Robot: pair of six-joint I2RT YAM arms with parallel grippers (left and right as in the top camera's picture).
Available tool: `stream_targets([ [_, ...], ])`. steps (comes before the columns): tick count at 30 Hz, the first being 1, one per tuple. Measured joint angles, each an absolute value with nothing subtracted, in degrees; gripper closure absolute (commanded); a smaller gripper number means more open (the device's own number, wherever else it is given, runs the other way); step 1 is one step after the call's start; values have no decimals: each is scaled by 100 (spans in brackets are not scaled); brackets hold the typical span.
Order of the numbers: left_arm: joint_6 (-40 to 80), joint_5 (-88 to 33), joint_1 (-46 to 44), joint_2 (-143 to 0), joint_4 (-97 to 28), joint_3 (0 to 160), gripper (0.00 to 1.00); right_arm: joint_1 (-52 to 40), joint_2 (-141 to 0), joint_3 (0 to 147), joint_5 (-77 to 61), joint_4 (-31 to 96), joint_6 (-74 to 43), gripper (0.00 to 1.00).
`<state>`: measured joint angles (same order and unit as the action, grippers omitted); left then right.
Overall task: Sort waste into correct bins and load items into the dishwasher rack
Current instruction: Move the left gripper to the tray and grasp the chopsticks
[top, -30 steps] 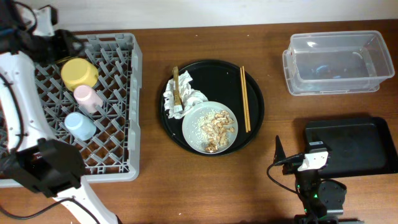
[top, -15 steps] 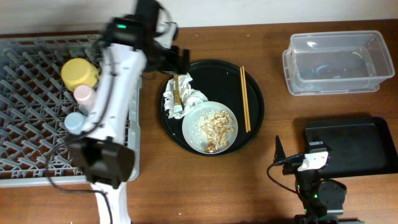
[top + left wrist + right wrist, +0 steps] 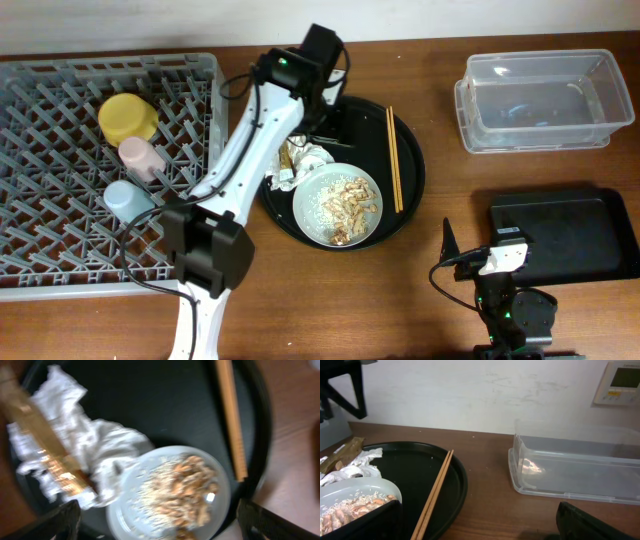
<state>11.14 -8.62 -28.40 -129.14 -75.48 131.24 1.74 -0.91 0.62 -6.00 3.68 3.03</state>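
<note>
Above the black tray (image 3: pixel 412 150), left claw (image 3: pixel 322 128) hangs open.

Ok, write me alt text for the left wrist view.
Looking down on a round black tray: a pale plate of brown food bits, a crumpled white napkin with a golden wrapper to its left, chopsticks at right. The left tool hangs open above, empty, its fingertips in the bottom corners.
</note>
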Motion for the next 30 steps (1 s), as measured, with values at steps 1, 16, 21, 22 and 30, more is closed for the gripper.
stream_targets([
  [1,1205,-921,-2943,-12914,-7408,13124,22,174,-91,62,-600,370,303,2],
  [16,2403,-666,-3968,-14014,-5575,13122,45,174,-91,62,-598,368,305,2],
  [21,2453,-95,-4117,-14256,-5413,13124,52,174,-91,60,-600,370,303,2],
  [22,2469,10,-4130,-14296,-5413,13124,54,174,-91,60,-598,370,303,2],
  [30,2689,475,-4152,-14394,-5325,13120,54,174,-91,62,-598,368,298,2],
])
